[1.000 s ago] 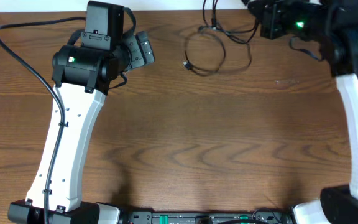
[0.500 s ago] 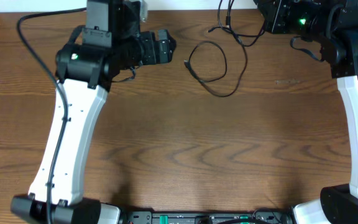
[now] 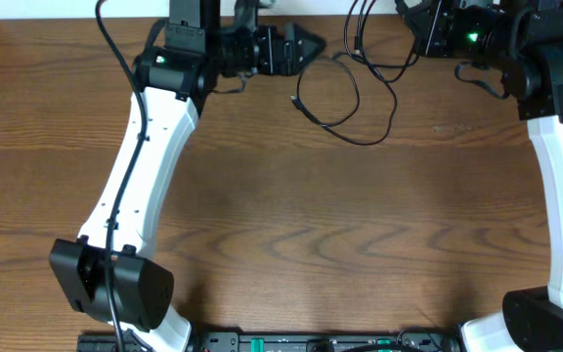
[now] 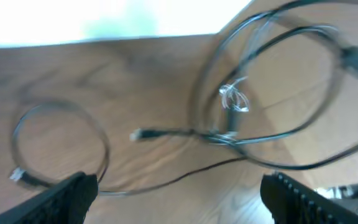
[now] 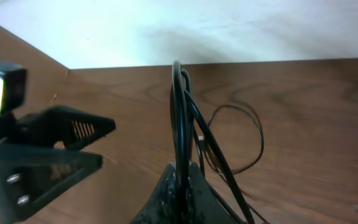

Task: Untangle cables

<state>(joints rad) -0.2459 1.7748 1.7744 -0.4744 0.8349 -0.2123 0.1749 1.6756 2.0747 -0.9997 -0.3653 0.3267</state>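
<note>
A black cable (image 3: pixel 296 101) lies in loops on the wooden table at the far middle, and part of it rises to my right gripper (image 3: pixel 411 22). That gripper is shut on a bundle of its strands (image 5: pixel 178 112), its fingers (image 5: pixel 180 183) pinching them. My left gripper (image 3: pixel 309 45) is open and empty, just left of the loops and above the table. In the left wrist view (image 4: pixel 179 208) the black cable (image 4: pixel 179 131) shows a small loop, a plug end and a large loop with a white twist tie (image 4: pixel 234 99). No white cable is visible.
The table's far edge (image 3: pixel 291 17) runs right behind both grippers, with a white wall (image 5: pixel 166 31) beyond. The left gripper's open fingers (image 5: pixel 48 149) show at the left of the right wrist view.
My left arm has swung up and to the right, bringing its open gripper close to the cable. The cable loops have shifted and spread on the table. The right gripper has barely moved.
</note>
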